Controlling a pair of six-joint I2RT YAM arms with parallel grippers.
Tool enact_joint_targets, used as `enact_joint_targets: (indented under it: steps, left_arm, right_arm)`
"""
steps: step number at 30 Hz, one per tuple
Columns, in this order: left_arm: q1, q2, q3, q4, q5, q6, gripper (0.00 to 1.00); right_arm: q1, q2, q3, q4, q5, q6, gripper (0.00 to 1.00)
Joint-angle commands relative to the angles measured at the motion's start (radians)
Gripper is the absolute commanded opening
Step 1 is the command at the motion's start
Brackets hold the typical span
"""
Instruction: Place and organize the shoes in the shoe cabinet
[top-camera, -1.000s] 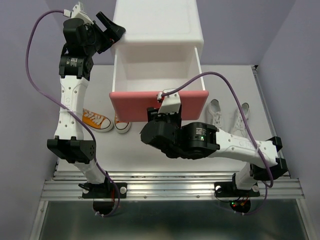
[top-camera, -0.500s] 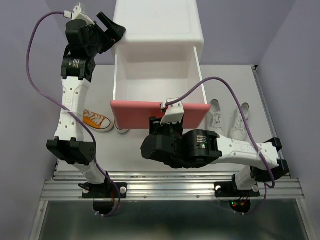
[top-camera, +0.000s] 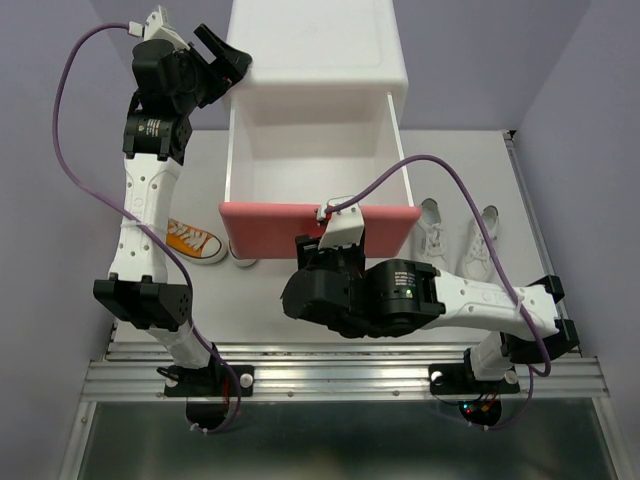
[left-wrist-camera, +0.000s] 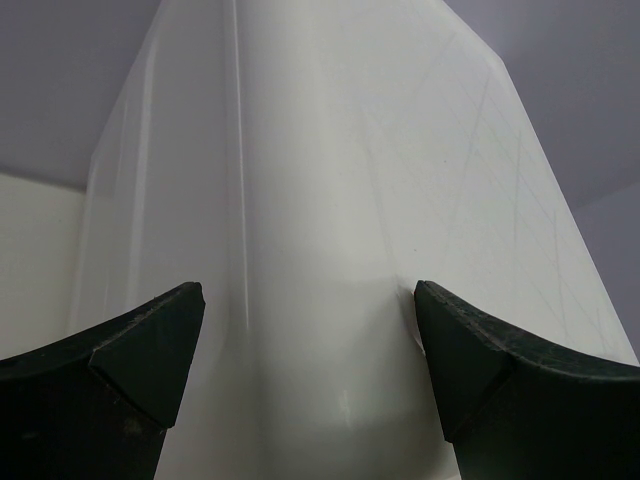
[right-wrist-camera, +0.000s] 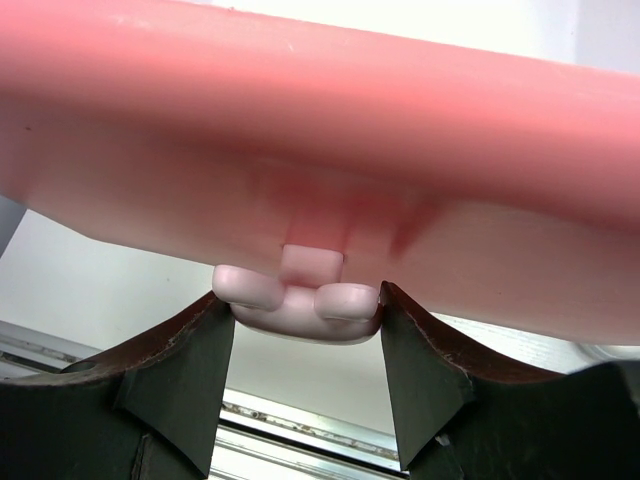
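item 1: shoe cabinet (top-camera: 318, 45). white boxy chest at the far middle of the table (top-camera: 470, 165), standing upright. its upper drawer (top-camera: 315, 150) is pulled out toward the near edge and the white inside is open to the top view. the salmon-pink front panel (top-camera: 300, 220) is at the near end. the lower drawer is hidden beneath it.

item 2: knob (right-wrist-camera: 298, 308). pale pink lobed piece on a short stem, fixed to the middle of the salmon-pink panel.

item 3: right gripper (right-wrist-camera: 302, 300). reaches in from the near right, with its two dark fingers pinching the knob, one against each side.

item 4: left gripper (left-wrist-camera: 308, 290). raised at the far left, against the cabinet's near left upper corner. its fingers are spread wide, one on each side of the white corner edge. whether the pads touch the wall cannot be told.

item 5: orange sneakers. one (top-camera: 193, 240) lies on the table left of the drawer front, near the left arm, with its white sole and laces showing. the second (top-camera: 244, 256) is just right of it, mostly hidden under the panel's left end.

item 6: white sneakers. the pair is on the table to the right of the drawer, side by side and slightly apart. one (top-camera: 430, 222) is just beside the panel's right end. the other (top-camera: 478, 240) is further right, partly behind the right arm.
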Motion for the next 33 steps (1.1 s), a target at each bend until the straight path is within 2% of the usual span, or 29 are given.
enact_joint_targets:
  steps: [1, 14, 16, 20, 21, 22, 25, 30, 33]
  left_arm:
    - [0.005, 0.058, -0.073, -0.237, -0.068, 0.104, 0.95]
    - [0.005, 0.067, -0.058, -0.245, -0.069, 0.110, 0.95]
    - [0.005, 0.070, -0.053, -0.249, -0.069, 0.110, 0.95]
    - [0.005, 0.065, -0.056, -0.248, -0.074, 0.112, 0.95]
    - [0.005, 0.065, -0.056, -0.248, -0.074, 0.112, 0.95]
    - [0.005, 0.065, -0.056, -0.249, -0.074, 0.112, 0.95]
    - [0.005, 0.064, -0.055, -0.248, -0.074, 0.113, 0.95]
    - [0.005, 0.058, -0.064, -0.246, -0.075, 0.115, 0.95]
    - [0.005, 0.052, -0.069, -0.249, -0.075, 0.119, 0.96]
  right_arm:
    - [0.043, 0.012, 0.032, -0.041, -0.072, -0.075, 0.00]
    - [0.053, 0.035, 0.073, -0.153, -0.094, -0.067, 0.00]
    - [0.053, 0.021, 0.072, -0.143, -0.089, -0.067, 0.30]
    - [0.053, -0.020, 0.026, -0.055, -0.104, -0.118, 0.68]
    - [0.053, -0.026, 0.012, -0.017, -0.112, -0.130, 0.73]
    - [0.053, -0.032, -0.003, -0.005, -0.120, -0.138, 0.86]
    - [0.053, -0.034, 0.007, -0.022, -0.114, -0.142, 1.00]
    - [0.053, -0.051, 0.018, -0.038, -0.127, -0.138, 1.00]
    - [0.053, -0.101, 0.000, 0.045, -0.204, -0.264, 1.00]
